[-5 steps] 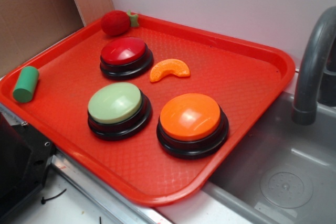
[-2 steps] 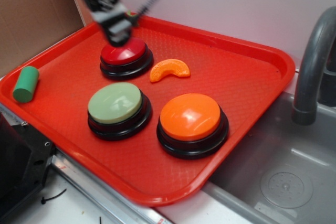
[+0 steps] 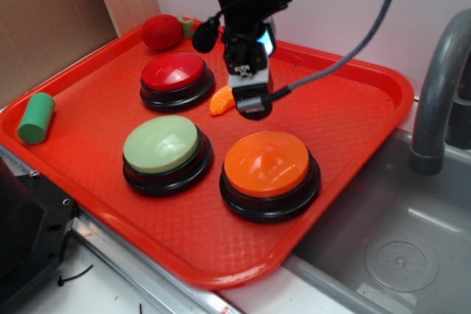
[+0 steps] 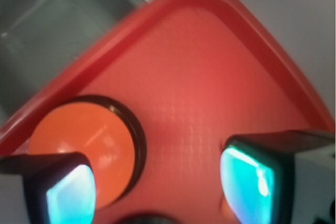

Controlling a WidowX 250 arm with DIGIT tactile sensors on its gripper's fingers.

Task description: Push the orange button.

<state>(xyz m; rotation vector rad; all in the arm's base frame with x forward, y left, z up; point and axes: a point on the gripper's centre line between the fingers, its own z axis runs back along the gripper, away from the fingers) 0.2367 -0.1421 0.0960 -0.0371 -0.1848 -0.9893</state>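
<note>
While the released claw [image 3: 252, 105] hovers, one orange button [image 3: 266, 165] sits among three buttons.

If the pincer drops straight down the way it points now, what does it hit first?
Probably bare tray, not the orange button. The pincer hangs just behind the button, beside the fruit slice. In the wrist view the button sits partly under one finger, so depth is uncertain.
</note>
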